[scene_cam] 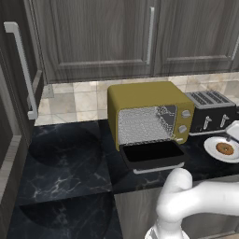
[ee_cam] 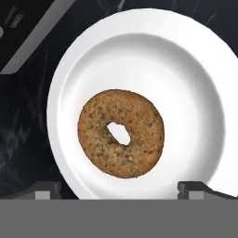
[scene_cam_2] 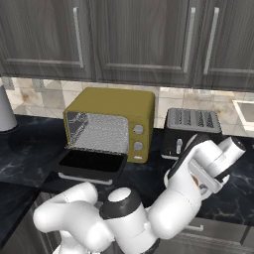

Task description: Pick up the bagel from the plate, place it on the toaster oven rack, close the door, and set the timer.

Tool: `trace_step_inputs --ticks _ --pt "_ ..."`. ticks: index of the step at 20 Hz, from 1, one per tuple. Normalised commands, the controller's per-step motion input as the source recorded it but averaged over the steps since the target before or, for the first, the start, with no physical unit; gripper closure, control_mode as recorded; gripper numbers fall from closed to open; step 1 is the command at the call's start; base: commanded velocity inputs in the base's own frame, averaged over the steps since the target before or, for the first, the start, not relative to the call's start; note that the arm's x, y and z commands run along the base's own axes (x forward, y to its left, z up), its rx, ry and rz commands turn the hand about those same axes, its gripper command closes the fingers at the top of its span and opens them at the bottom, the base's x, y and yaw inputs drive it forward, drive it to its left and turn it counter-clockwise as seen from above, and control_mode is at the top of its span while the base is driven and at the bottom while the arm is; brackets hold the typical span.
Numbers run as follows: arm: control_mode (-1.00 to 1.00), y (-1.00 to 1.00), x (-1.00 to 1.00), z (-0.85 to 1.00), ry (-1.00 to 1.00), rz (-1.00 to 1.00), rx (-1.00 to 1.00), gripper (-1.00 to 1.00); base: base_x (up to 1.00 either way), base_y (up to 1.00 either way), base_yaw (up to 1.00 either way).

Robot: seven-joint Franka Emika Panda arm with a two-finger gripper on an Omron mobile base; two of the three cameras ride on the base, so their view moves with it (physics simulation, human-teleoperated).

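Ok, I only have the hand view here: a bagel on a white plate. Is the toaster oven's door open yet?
Observer: Yes, the door is folded down flat in front of the toaster oven.
Operator: Anything on the rack?
Observer: No, the rack looks bare.
Operator: Where is the plate relative to the oven?
Observer: The plate, with the bagel on it, sits on the counter to the oven's right, in front of a black slot toaster.

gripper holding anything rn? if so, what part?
Nothing. The gripper is open above the bagel, which lies untouched on the plate.
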Motion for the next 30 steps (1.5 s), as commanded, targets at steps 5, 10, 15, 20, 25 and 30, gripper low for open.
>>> trace_step_inputs --ticks 5,10,15,20,25,30 --pt "-1.0 0.0 0.0 -0.15 -0.01 0.03 0.0 -1.0 0.0 0.0 0.0" --pt "-1.0 0.0 0.06 -0.05 -0.03 0.03 0.0 -1.0 0.0 0.0 0.0" --pt "-1.0 0.0 0.12 -0.08 -0.01 0.03 0.0 -1.0 0.0 0.0 0.0" --pt "-1.0 0.0 0.07 -0.13 0.0 0.03 0.0 -1.0 0.0 0.0 0.0" --pt "-1.0 0.0 0.04 -0.14 0.0 0.04 0.0 -1.0 0.0 0.0 0.0" --pt "-1.0 0.0 0.02 -0.12 0.0 0.04 0.0 -1.0 0.0 0.0 0.0"
